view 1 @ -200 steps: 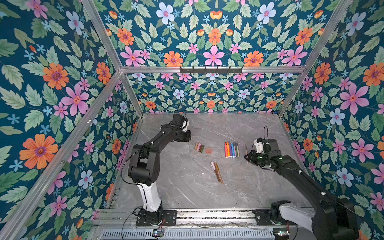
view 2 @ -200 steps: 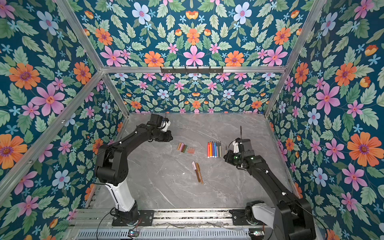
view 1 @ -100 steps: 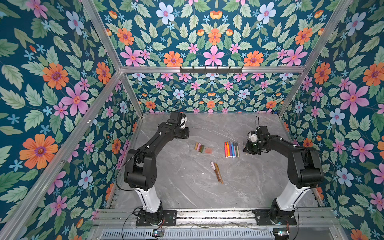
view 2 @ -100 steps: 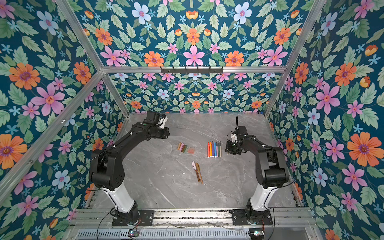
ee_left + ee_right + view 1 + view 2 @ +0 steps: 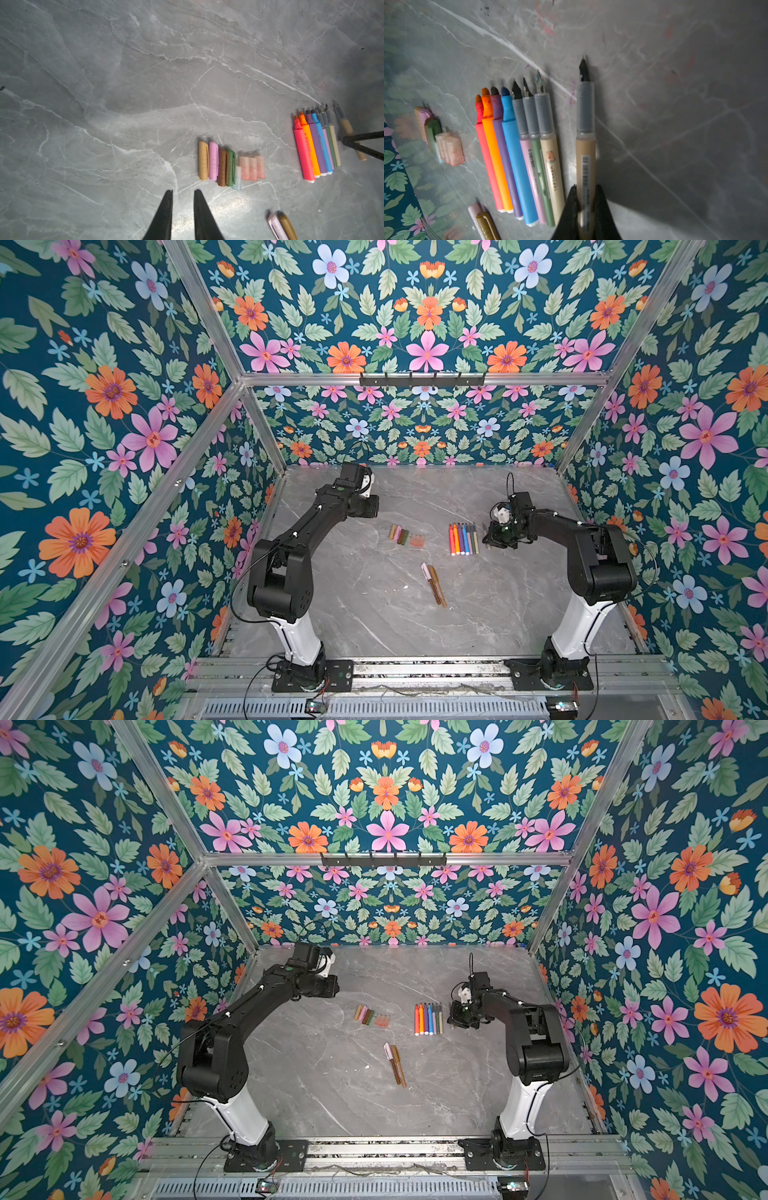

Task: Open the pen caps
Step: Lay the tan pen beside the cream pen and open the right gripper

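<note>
A grey veined table (image 5: 374,626) stands inside walls (image 5: 124,406) papered with pink and orange flowers, framed by aluminium bars (image 5: 291,379), with a black hook rack (image 5: 422,380) at the back and a metal rail (image 5: 415,668) in front.

The table top (image 5: 145,83) is a smooth grey stone-look slab, faintly glossy, with a glare patch just beside the left gripper (image 5: 183,190), whose fingers (image 5: 166,212) look like matt black plastic. Ahead of that gripper, the three peach pen caps (image 5: 252,168) are frosted translucent plastic; the opaque caps (image 5: 213,161) next to them are matt. The tan pen (image 5: 585,153) clamped in the right gripper (image 5: 586,187) is satin plastic with a cloudy grey grip section and a printed barcode label.
</note>
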Tool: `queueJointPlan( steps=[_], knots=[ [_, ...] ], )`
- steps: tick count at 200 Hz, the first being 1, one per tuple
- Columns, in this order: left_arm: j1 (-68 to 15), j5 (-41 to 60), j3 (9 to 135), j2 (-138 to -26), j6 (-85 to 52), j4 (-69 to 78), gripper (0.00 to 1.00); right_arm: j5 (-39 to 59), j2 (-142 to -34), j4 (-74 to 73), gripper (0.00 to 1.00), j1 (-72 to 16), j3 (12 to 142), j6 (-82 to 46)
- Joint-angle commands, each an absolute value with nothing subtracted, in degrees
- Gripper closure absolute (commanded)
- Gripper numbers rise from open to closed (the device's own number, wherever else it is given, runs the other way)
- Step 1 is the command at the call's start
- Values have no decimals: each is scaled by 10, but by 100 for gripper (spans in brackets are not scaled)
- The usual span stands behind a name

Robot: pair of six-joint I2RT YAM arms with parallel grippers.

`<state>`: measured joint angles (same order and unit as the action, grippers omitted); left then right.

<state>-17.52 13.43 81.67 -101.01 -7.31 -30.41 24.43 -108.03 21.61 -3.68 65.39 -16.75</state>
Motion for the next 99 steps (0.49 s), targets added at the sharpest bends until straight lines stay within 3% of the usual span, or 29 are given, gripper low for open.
queueJointPlan(
  steps=[1, 99],
  knots=[
    [-175, 134, 818, -1008, -69, -305, 78, 245, -1089, 241, 100, -37, 662, -169],
    [-175, 141, 821, -1011, -68, -306, 78, 253, -1073, 227, 98, -37, 640, -170]
  ],
)
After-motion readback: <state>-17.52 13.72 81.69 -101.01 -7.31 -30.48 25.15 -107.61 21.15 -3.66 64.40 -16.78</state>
